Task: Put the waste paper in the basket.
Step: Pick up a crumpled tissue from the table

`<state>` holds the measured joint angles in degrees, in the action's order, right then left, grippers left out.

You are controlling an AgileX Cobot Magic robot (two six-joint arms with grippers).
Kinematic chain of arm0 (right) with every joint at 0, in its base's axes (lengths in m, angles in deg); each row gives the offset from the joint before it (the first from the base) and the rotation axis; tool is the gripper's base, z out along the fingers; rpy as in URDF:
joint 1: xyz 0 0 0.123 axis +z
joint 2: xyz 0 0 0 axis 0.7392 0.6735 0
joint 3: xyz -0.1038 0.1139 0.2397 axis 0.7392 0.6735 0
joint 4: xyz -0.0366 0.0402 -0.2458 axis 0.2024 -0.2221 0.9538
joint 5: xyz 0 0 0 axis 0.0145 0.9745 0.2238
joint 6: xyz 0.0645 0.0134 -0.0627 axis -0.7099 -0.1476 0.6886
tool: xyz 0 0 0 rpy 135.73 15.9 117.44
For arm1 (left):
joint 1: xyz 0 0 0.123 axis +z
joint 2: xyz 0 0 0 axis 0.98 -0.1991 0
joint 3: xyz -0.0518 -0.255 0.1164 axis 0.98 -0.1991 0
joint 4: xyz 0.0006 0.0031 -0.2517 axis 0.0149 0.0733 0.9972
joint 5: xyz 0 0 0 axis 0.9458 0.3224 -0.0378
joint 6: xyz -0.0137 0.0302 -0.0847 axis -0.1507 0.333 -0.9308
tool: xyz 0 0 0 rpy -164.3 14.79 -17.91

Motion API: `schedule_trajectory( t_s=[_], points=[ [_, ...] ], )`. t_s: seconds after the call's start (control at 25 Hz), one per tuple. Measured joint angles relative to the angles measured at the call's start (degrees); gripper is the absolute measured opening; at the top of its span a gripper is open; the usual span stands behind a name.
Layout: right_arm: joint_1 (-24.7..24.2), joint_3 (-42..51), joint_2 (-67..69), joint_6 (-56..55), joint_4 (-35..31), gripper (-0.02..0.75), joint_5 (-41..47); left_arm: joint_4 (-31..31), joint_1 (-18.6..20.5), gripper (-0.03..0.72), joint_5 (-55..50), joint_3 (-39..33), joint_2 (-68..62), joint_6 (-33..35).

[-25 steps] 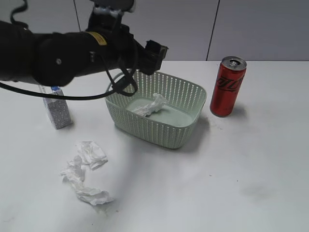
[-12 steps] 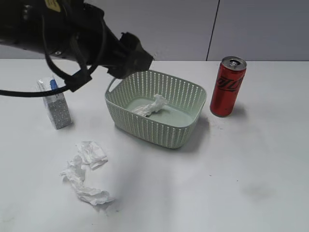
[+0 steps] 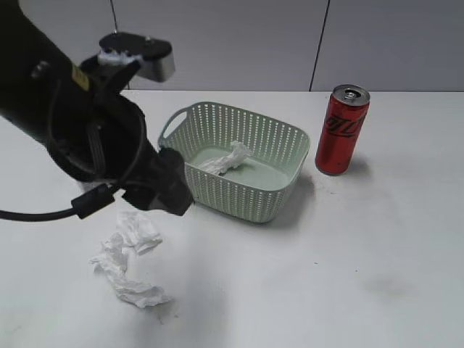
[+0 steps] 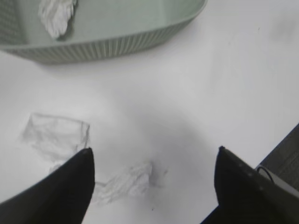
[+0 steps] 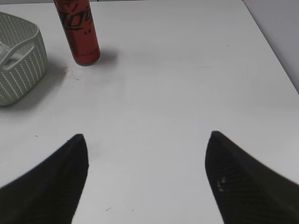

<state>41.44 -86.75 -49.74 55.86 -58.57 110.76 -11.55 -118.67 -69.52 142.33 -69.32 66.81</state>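
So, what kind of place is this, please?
Probably a lab or office test bench: a plain white table against grey wall panels, with only staged props, namely a green basket, a red can and crumpled paper.

Crumpled white waste paper [image 3: 127, 262] on table beside pale-green basket [image 3: 246, 190].

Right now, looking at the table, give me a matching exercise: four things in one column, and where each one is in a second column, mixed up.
Things:
1. can
2. basket
3. loose paper
4. left tool

Places:
A. open, above the paper on the table
B. holds one crumpled paper
C. on the bare table, in front of the basket's left end
D. upright, to the right of the basket

Pairs: 1-D, 2-B, 3-C, 4-A
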Motion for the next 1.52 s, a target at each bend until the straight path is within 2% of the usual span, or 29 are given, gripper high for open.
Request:
schedule_trajectory(
  t_s=[0.12,0.28,0.6,0.84,1.52],
  points=[
    [0.0,0.0,0.0,0.0,0.0,0.589,0.0,-5.4,0.0,0.591,-3.8,-0.1,-2.9,-6.1],
    [0.0,0.0,0.0,0.0,0.0,0.589,0.0,-9.5,0.0,0.591,-4.9,-1.6,-6.6,-8.6],
    [0.0,0.0,0.0,0.0,0.0,0.589,0.0,-10.2,0.0,0.592,-2.6,-5.7,-11.5,-9.1],
    [0.0,0.0,0.0,0.0,0.0,0.589,0.0,-12.2,0.0,0.592,3.2,-6.4,-13.7,-9.1],
    [0.0,0.0,0.0,0.0,0.0,0.589,0.0,-12.8,0.0,0.592,1.6,-6.0,-22.3,-9.3]
  ],
)
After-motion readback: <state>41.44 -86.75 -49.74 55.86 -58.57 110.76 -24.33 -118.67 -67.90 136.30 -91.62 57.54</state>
